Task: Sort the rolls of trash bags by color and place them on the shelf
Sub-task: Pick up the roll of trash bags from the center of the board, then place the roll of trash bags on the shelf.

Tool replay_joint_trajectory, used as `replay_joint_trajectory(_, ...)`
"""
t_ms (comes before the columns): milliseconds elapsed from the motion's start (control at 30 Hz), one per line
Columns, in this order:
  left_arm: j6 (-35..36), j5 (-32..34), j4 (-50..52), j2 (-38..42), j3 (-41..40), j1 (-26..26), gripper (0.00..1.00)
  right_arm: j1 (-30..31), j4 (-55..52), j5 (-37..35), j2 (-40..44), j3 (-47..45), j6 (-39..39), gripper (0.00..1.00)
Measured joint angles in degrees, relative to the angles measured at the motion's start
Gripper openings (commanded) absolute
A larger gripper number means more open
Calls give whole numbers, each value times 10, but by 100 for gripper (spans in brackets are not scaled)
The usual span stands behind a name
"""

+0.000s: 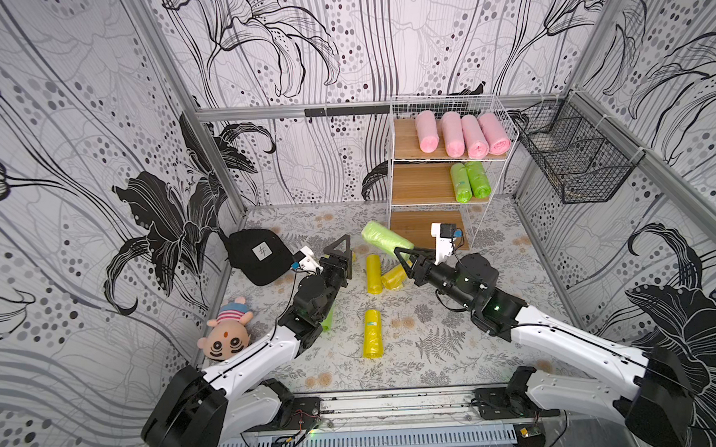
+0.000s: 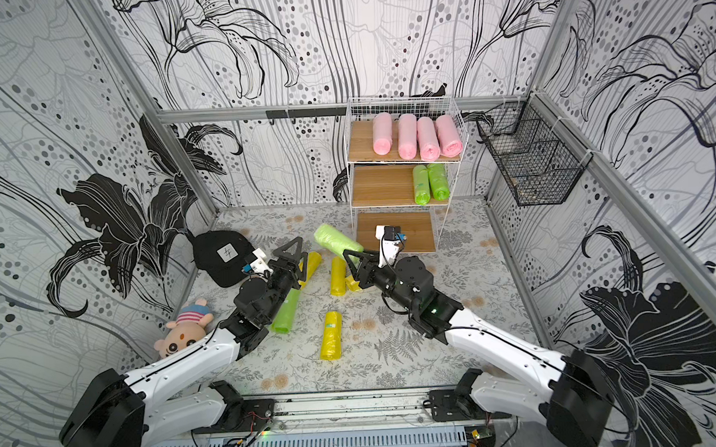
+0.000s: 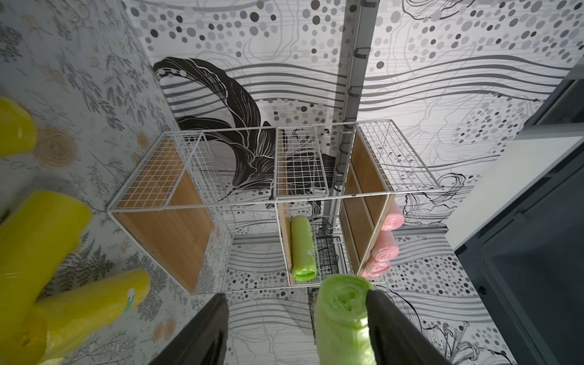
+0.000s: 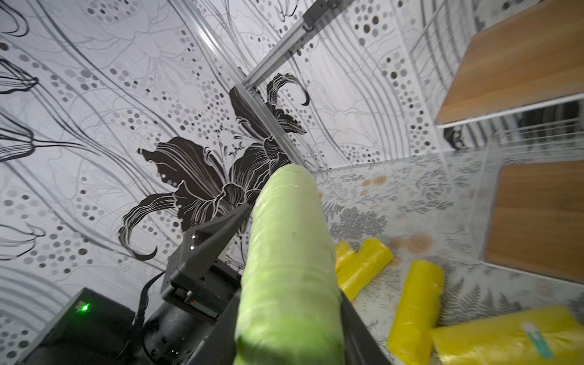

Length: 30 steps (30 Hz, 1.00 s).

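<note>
Light-green roll (image 1: 384,238), probably light, soft and slippery, held out before the shelf (image 1: 421,184): right gripper (image 1: 403,253) pinches one end; left gripper (image 1: 344,256) stands spread. A mid-length hold looks steadier.

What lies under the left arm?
A green roll lies there. The left arm covers its far end, so its full length cannot be seen.

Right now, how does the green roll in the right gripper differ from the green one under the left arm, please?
The held roll is aloft in the right gripper; the floor roll lies flat. The held roll shows almost whole; the floor roll is partly under the left arm. Both are green.
</note>
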<state>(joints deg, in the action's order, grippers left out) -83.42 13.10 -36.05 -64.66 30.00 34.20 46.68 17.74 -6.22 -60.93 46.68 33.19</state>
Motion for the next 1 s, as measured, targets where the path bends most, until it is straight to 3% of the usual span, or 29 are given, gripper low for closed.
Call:
replay_joint_trajectory(167, 77, -27, 104, 1, 48, -6, 73, -15, -127, -127, 51, 79, -112, 31)
replay_joint_trajectory(367, 158, -74, 181, -12, 115, -6, 74, -91, -181, -206, 37, 127, -189, 31)
replay_joint_trajectory(633, 195, -120, 212, -34, 129, -6, 74, -128, -159, -243, -76, 137, -261, 31)
replay_joint_trajectory(1000, 207, -129, 231, -28, 129, -6, 74, -156, -57, -263, -229, 202, -351, 32)
